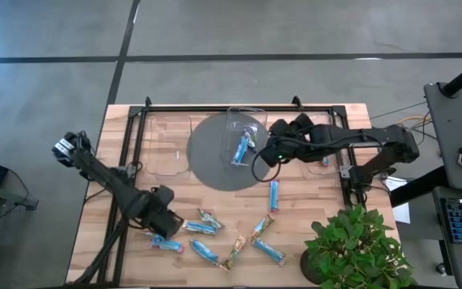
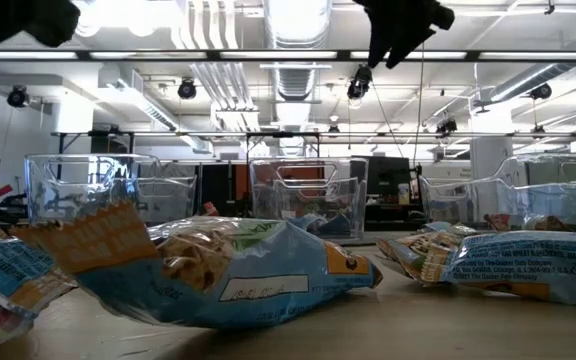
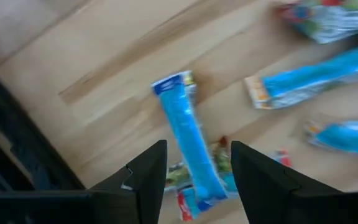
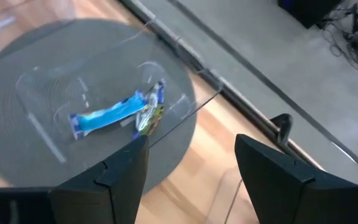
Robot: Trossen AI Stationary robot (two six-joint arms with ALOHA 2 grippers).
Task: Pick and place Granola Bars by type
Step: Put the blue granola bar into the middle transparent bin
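Observation:
Several granola bars lie flat on the near half of the wooden table: blue ones (image 1: 273, 195) (image 1: 204, 251) (image 1: 269, 251) and tan-green ones (image 1: 235, 250) (image 1: 261, 227). My left gripper (image 3: 197, 152) hovers open near the table's near-left corner, its fingers either side of a blue bar (image 3: 188, 143) that lies across another bar; I see no touch. My right gripper (image 4: 191, 140) is open above the near-right rim of a clear bin (image 4: 48, 137). That bin stands on a grey round mat (image 1: 207, 160) and holds a blue bar (image 4: 107, 115) beside a greenish wrapper (image 4: 149, 121).
More clear bins (image 1: 167, 144) (image 1: 327, 132) stand along the far side inside a black frame (image 1: 239, 107). A potted plant (image 1: 351, 245) fills the near right corner. In the low view, bars (image 2: 258, 270) lie right in front of the camera.

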